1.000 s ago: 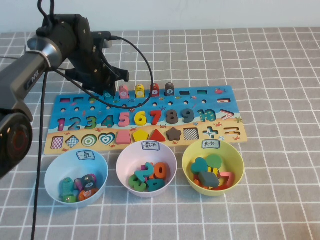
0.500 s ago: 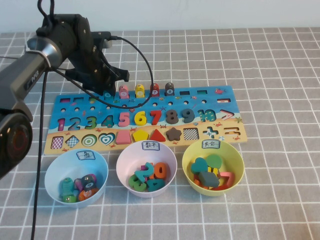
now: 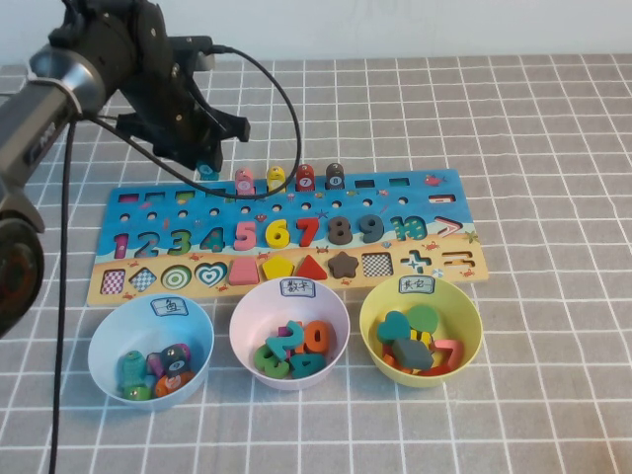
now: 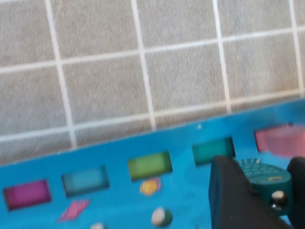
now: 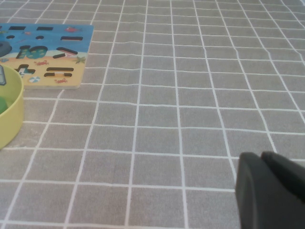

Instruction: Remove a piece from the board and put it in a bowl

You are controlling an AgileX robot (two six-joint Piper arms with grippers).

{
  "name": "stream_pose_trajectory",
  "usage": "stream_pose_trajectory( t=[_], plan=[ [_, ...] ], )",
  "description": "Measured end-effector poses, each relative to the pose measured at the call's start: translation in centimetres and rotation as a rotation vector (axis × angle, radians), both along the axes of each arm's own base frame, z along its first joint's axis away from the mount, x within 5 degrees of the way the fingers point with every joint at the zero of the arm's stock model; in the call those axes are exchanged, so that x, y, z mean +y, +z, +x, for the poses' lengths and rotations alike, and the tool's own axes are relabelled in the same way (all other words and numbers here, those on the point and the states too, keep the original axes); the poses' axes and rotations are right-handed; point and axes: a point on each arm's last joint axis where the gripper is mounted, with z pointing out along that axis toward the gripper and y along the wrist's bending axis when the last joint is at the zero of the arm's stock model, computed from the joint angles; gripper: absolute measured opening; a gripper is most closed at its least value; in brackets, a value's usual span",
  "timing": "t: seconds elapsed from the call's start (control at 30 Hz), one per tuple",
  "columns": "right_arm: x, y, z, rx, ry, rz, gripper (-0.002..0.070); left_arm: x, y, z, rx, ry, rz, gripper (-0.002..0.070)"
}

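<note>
Left gripper (image 3: 204, 170) risen, teal peg (image 4: 263, 177) clamped.

Grey woven tablecloth with a white grid of lines (image 3: 553, 148) covers the whole work surface, from bottom edge to upper part of the high view. Plain pale wall (image 3: 415, 25) runs as a band across the top of the frame. Lighting even and soft; only faint shadows on the cloth.
</note>
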Motion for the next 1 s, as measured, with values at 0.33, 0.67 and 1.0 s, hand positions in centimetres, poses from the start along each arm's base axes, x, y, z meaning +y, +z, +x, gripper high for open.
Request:
stream_pose_trajectory(
  t=[0.33, 0.67, 1.0],
  plan=[
    [0.0, 0.0, 0.0, 0.000, 0.000, 0.000, -0.0017, 1.5, 7.3, -4.0, -0.027, -0.027, 0.081, 0.0193],
    [0.0, 0.0, 0.0, 0.000, 0.000, 0.000, -0.0017, 1.3, 9.4, -15.5, -0.027, -0.136, 0.167, 0.0193],
    [0.0, 0.0, 0.0, 0.000, 0.000, 0.000, -0.0017, 4.6, 7.2, -25.7, -0.261, -0.115, 0.035, 0.0193]
  ],
)
